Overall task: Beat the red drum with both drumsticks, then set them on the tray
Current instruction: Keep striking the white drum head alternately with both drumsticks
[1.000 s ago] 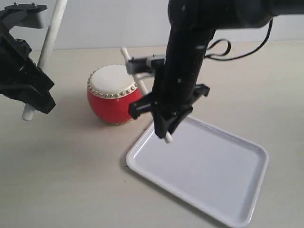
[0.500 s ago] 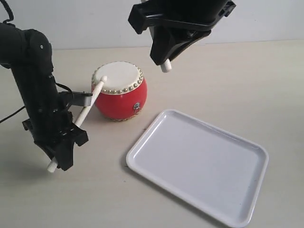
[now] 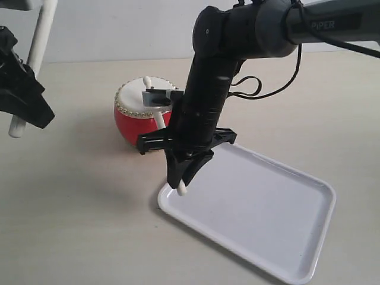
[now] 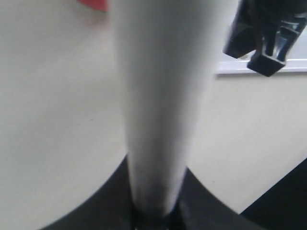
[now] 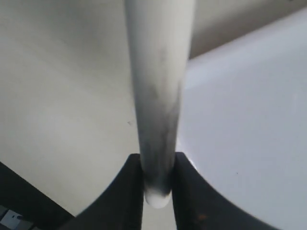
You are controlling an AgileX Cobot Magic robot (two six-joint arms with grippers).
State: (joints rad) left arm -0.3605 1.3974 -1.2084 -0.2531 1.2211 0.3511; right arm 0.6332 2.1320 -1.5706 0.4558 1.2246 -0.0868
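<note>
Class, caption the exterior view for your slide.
Right gripper holds right drumstick over tray by red drum; left gripper holds left drumstick raised.

- I read this as a robotics lab bench: two black jointed arms, the left arm (image 3: 21, 95) and the right arm (image 3: 208, 101), work over one plain pale table (image 3: 83, 237).
- The right arm's upper link carries a printed maker's label (image 3: 325, 25), and a loose black cable (image 3: 267, 92) loops off it.
- Behind the table's far edge stands a bare white wall (image 3: 119, 29).
- What I see set out looks like test props: a small red drum (image 3: 127, 119), a white tray (image 3: 267, 219), and the left drumstick (image 3: 43, 29) and right drumstick (image 3: 153, 101) carried by the arms.
</note>
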